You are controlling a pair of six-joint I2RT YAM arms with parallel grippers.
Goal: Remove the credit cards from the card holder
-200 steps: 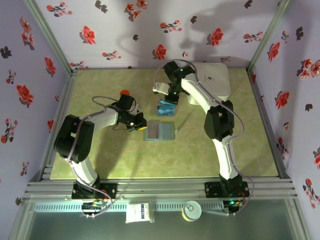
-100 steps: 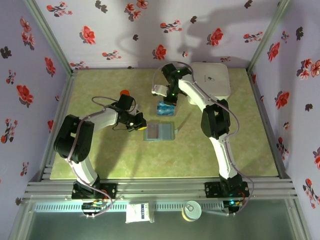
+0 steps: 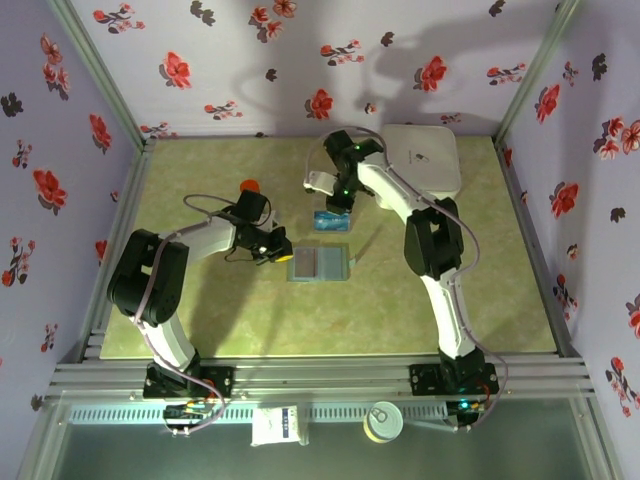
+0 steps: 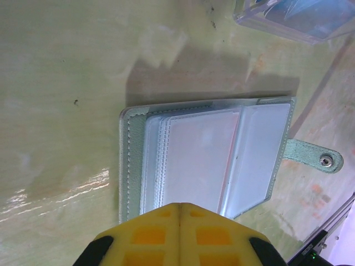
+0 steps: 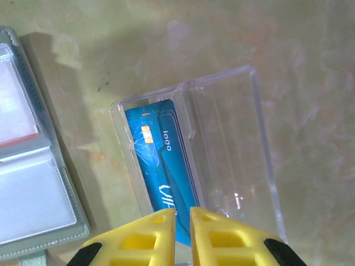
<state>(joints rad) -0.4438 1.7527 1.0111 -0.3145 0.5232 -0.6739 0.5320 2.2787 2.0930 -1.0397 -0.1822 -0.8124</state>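
Note:
The grey-blue card holder lies open and flat on the table. In the left wrist view the card holder shows clear sleeves, with a thin red card edge inside one. My left gripper is shut, its tips resting over the holder's near edge. A blue credit card lies tilted inside a clear plastic case. My right gripper hovers over the card's near end, jaws parted by a narrow gap narrower than the card. The holder sits in front of it.
A large white square box stands at the back right, behind the right arm. A small red-orange object lies near the left arm's wrist. The holder's snap strap sticks out sideways. Floral walls close in the table.
My right gripper's jaws have parted slightly over the blue card in the clear case, and the arm shifted a little. The left arm and the holder have stayed put.

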